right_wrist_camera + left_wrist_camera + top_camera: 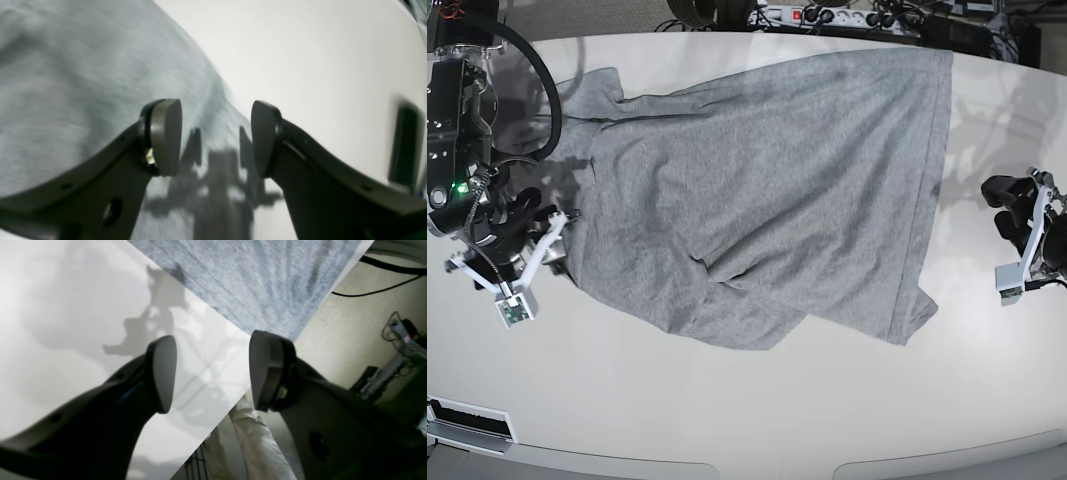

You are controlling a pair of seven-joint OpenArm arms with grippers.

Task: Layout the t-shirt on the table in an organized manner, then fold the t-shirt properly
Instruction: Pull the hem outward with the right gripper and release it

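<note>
The heather-grey t-shirt [767, 180] lies spread across the white table [727, 400], plain side up. Its lower edge is folded and rumpled near the front. My right gripper [532, 228] sits at the shirt's left edge. In the right wrist view the right gripper [215, 138] is open and holds nothing, with the t-shirt [66, 83] under its left finger and bare table [317, 66] to the right. My left gripper [999, 207] hovers right of the shirt, apart from it. The left wrist view shows the left gripper [213, 373] open and empty, near the table's edge, with the t-shirt [267, 280] ahead.
A power strip with cables [827, 15] lies beyond the table's far edge. A dark slot [405, 146] sits in the tabletop near the right gripper. Past the table edge the left wrist view shows floor, cables [377, 291] and equipment [400, 340].
</note>
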